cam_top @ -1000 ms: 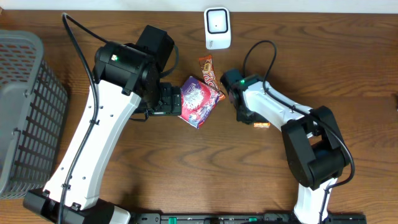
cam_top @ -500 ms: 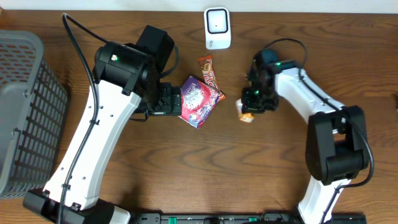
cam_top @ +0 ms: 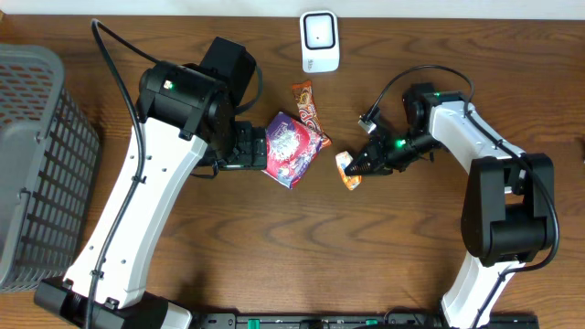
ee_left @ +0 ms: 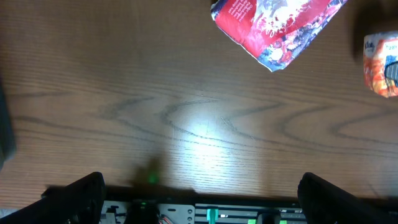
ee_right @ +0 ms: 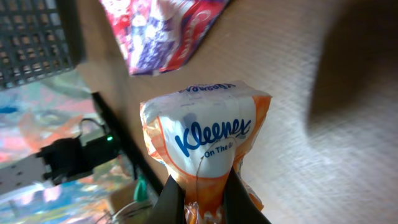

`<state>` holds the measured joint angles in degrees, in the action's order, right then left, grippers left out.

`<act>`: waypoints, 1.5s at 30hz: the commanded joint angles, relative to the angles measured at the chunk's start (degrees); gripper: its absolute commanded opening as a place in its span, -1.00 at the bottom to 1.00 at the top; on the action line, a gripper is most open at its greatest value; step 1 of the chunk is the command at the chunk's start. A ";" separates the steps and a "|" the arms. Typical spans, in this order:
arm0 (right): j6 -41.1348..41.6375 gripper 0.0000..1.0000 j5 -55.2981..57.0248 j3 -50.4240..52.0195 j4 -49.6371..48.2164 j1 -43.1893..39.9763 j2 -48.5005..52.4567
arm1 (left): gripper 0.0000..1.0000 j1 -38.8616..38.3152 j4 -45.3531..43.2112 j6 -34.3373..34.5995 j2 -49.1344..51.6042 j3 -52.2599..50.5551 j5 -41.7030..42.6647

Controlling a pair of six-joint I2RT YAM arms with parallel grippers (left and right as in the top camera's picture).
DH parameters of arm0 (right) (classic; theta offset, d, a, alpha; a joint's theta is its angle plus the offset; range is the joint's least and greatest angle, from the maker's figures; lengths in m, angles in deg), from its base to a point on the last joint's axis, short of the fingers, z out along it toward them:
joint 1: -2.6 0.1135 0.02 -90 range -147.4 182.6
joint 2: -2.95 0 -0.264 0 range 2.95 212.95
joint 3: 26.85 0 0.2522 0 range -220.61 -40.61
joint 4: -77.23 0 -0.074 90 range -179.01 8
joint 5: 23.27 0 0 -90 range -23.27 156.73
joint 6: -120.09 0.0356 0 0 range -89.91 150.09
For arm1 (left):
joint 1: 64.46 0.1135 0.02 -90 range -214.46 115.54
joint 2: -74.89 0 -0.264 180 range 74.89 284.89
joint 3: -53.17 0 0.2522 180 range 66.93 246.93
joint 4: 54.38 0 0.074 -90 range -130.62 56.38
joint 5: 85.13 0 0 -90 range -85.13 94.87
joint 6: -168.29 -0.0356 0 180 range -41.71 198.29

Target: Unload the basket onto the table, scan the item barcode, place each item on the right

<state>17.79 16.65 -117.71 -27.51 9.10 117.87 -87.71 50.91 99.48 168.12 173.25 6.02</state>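
Note:
My right gripper (cam_top: 361, 164) is shut on the tail of an orange-and-white Kleenex tissue pack (cam_top: 346, 171). In the right wrist view the pack (ee_right: 205, 134) sticks out from between my fingers (ee_right: 200, 186), its printed face toward the camera. A white barcode scanner (cam_top: 320, 41) stands at the table's far edge. My left gripper (cam_top: 249, 151) is open beside a purple-and-red snack bag (cam_top: 292, 149). Its wrist view shows nothing between the fingers (ee_left: 208, 194), the bag (ee_left: 273, 28) ahead and the pack (ee_left: 382, 65) at the right edge.
An orange candy bar (cam_top: 305, 102) lies between the scanner and the snack bag. A grey mesh basket (cam_top: 37, 164) fills the table's left side. Bare wood lies in front of both arms.
My right gripper has shut on the tissue pack, and its arm has swung out to the right, carrying the pack a little leftward. The left arm has stayed still.

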 commanded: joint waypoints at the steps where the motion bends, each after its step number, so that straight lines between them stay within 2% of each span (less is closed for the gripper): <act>1: 8.81 -0.98 6.47 0.09 -3.08 0.07 0.70 | 0.95 0.35 0.33 0.55 0.11 -0.07 -0.33; 5: 15.47 -0.98 15.28 -2.75 -3.37 0.20 0.55 | 0.96 0.35 0.33 0.55 0.11 -0.07 -0.35; 8: 23.32 -0.97 27.56 -6.32 -2.40 1.09 -0.13 | 0.96 0.35 0.33 0.55 0.11 -0.07 -0.33; 11: 29.66 -0.86 38.25 -9.92 -0.48 2.95 -0.28 | 0.95 0.35 0.33 0.55 0.11 -0.07 -0.33; 14: 31.80 -0.55 43.30 -10.75 -0.70 5.66 -0.28 | 0.96 0.35 0.33 0.55 0.11 -0.07 -0.33; 15: 31.78 -0.38 43.91 -10.69 -0.79 6.49 -0.24 | 0.96 0.35 0.33 0.55 0.11 -0.07 -0.33; 16: 31.69 -0.05 44.06 -10.29 -1.25 7.41 -0.13 | 0.95 0.35 0.33 0.55 0.11 -0.07 -0.33; 18: 31.52 0.33 43.98 -8.96 -2.36 9.31 -0.13 | 0.96 0.35 0.33 0.55 0.11 -0.07 -0.33; 22: 31.54 0.46 44.00 -8.50 -2.43 10.29 -0.15 | 0.96 0.35 0.33 0.55 0.11 -0.07 -0.33; 27: 31.56 0.60 40.30 -8.59 -2.40 6.14 -0.15 | 0.96 0.35 0.33 0.55 0.11 -0.07 -0.33; 29: 30.75 0.78 34.29 -8.59 -2.43 2.73 -0.15 | 0.96 0.35 0.33 0.55 0.11 -0.07 -0.33; 35: 20.02 0.70 16.04 -7.74 -1.92 -3.63 -0.15 | 0.95 0.35 0.33 0.55 0.11 -0.07 -0.33; 39: 19.93 0.62 16.35 -5.07 -3.13 -4.02 -0.15 | 0.96 0.35 0.33 0.55 0.11 -0.07 -0.33; 45: 23.10 0.47 16.59 2.56 -11.72 -3.82 -0.15 | 0.96 0.35 0.33 0.55 0.11 -0.07 -0.33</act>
<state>39.61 35.03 -118.35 -36.71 5.15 117.87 -87.71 50.91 99.48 168.12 173.25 6.00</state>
